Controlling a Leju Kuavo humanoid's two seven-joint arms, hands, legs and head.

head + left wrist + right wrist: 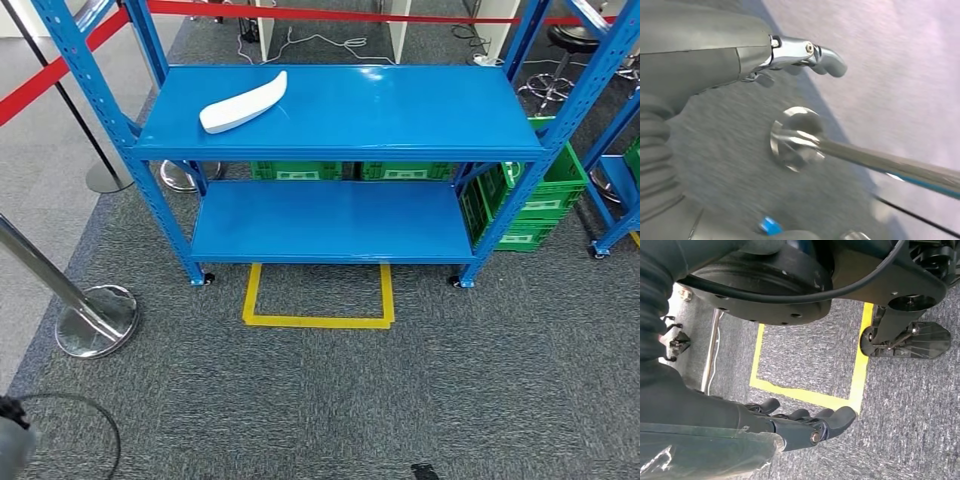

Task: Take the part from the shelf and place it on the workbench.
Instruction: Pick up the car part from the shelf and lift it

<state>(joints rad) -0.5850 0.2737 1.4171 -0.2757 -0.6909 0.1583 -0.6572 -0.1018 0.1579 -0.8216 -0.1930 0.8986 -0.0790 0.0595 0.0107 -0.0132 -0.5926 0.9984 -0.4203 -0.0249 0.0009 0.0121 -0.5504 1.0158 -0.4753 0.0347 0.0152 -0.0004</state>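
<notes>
— Grey carpet lay underfoot; both arms hung down, the left hand and right hand holding nothing, fingers loosely apart.

— And further off?

— A yellow square, then the shelf, the part lying on its top left. It looked light, stiff, smooth; I'd grip mid-length.

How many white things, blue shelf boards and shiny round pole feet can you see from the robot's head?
White part: 1
Blue shelf boards, upper and lower: 2
Shiny round pole feet, near, far, behind the rack: 3
Total: 6
</notes>
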